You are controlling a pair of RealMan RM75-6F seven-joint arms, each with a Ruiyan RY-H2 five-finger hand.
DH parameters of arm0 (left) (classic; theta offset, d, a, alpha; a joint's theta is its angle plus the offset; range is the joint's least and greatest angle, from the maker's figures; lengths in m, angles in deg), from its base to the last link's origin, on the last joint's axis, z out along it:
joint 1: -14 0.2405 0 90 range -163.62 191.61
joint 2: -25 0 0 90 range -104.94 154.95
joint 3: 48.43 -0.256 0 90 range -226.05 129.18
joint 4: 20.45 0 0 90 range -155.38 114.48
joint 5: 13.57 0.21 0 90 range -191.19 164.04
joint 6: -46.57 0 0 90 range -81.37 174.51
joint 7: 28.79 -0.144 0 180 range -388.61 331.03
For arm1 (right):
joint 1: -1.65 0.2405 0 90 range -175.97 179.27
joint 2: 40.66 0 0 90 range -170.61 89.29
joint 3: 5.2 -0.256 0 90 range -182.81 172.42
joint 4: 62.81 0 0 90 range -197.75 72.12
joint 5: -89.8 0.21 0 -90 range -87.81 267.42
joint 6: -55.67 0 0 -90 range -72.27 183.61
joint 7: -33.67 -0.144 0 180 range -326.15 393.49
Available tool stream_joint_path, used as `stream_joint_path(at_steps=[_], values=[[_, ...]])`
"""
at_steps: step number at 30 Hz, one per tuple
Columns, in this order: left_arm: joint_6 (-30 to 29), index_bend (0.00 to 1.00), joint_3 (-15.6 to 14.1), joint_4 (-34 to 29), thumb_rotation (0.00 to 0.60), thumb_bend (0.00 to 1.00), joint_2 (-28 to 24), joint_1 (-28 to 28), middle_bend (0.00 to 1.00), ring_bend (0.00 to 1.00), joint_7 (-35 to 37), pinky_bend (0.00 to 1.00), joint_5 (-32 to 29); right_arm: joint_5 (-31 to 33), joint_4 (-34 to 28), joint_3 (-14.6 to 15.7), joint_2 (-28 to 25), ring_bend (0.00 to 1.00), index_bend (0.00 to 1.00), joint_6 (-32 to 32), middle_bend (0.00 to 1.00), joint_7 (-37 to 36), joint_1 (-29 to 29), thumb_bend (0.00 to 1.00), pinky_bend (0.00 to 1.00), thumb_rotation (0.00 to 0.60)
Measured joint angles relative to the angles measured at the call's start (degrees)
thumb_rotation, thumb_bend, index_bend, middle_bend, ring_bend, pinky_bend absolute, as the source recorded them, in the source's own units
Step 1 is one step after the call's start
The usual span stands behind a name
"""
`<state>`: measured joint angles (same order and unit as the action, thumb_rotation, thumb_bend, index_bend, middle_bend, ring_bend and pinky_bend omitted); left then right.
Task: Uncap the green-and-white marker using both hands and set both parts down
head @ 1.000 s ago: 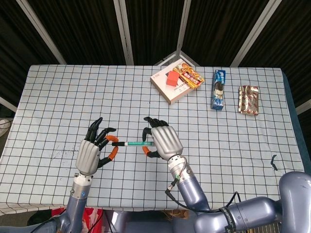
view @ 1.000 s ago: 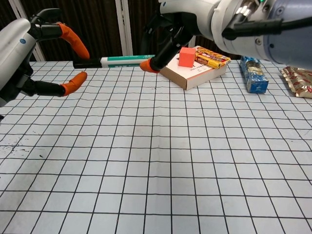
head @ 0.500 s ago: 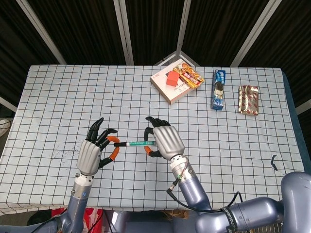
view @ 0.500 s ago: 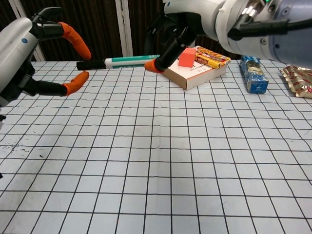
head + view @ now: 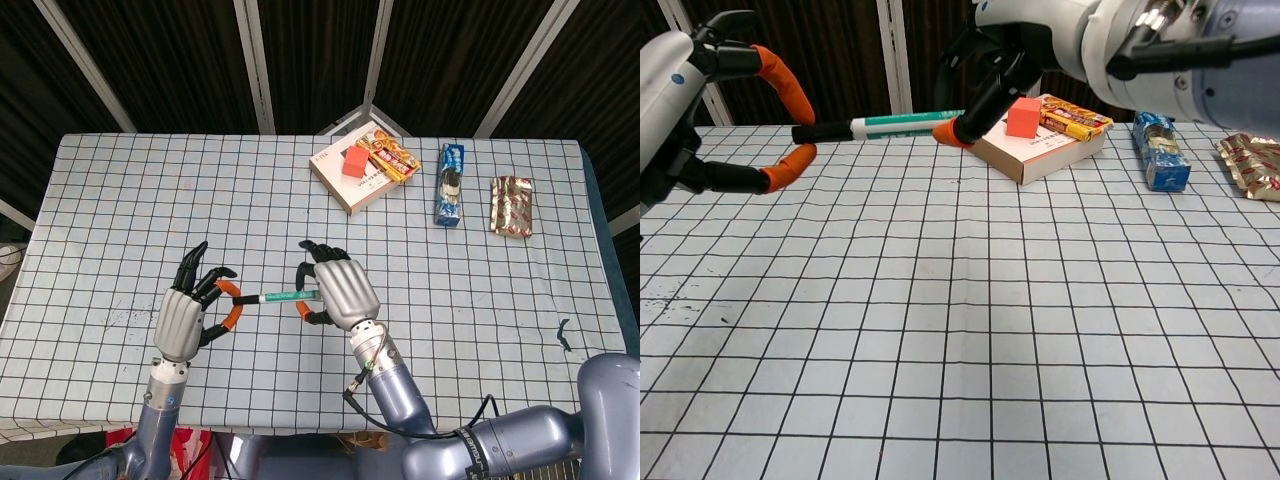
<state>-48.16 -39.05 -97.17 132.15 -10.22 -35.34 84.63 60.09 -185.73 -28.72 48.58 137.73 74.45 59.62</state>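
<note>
Marker: green-and-white marker (image 5: 278, 296) above the desk (image 5: 120, 190), lower left of centre, cap on.
Right hand (image 5: 334, 291): pinches its green end.
Left hand (image 5: 190, 314): fingers closed on the black cap.

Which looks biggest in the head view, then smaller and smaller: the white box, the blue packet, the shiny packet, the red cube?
1. White box
2. Blue packet
3. Shiny packet, a bit shorter than the blue one but wider, so these two are close
4. Red cube, which sits on the white box
</note>
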Motion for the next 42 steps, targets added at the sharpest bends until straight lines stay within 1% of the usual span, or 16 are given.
stream_joint_path(at_steps=[15, 24, 27, 33, 37, 40, 42], values=[[-1.57, 0.63, 0.03, -1.11, 0.600, 0.47, -1.64, 0.81, 0.39, 0.02, 0.40, 0.10, 0.04, -0.07, 0.65, 0.55, -0.42, 0.17, 0.74, -0.19, 0.17, -1.30, -0.78, 0.45, 0.19, 0.600], [-4.11, 0.63, -0.30, 0.23, 0.600, 0.47, -2.91, 2.73, 0.39, 0.02, 5.93, 0.10, -0.70, -0.57, 1.73, 1.74, -1.96, 0.17, 0.74, -1.50, 0.17, -3.92, -2.92, 0.45, 0.19, 0.600], [-5.18, 0.63, -0.69, 0.78, 0.600, 0.47, -4.04, 3.86, 0.38, 0.02, 8.52, 0.10, -1.07, -0.93, 2.42, 2.66, -2.64, 0.17, 0.74, -2.41, 0.17, -5.31, -4.05, 0.45, 0.19, 0.600], [-5.51, 0.63, -2.79, 3.85, 0.600, 0.47, -5.79, 5.95, 0.37, 0.02, 14.31, 0.10, -1.99, -3.14, 4.65, 6.02, -3.35, 0.17, 0.74, -4.79, 0.17, -9.14, -6.97, 0.46, 0.19, 0.600], [-3.82, 0.63, -4.15, 8.57, 0.600, 0.47, -5.30, 6.84, 0.37, 0.02, 17.41, 0.10, -3.40, -5.38, 7.76, 8.97, -2.76, 0.17, 0.74, -7.16, 0.17, -12.30, -8.94, 0.46, 0.19, 0.600], [-2.21, 0.63, -4.78, 12.87, 0.600, 0.47, -3.87, 7.06, 0.37, 0.02, 19.62, 0.10, -4.31, -6.88, 10.50, 10.74, -1.60, 0.17, 0.74, -8.95, 0.17, -14.23, -10.03, 0.46, 0.19, 0.600], [-1.12, 0.63, -4.97, 15.70, 0.600, 0.47, -2.61, 7.01, 0.37, 0.02, 21.14, 0.10, -4.86, -7.33, 12.46, 11.34, -1.17, 0.17, 0.74, -10.50, 0.17, -15.08, -10.26, 0.46, 0.19, 0.600]])
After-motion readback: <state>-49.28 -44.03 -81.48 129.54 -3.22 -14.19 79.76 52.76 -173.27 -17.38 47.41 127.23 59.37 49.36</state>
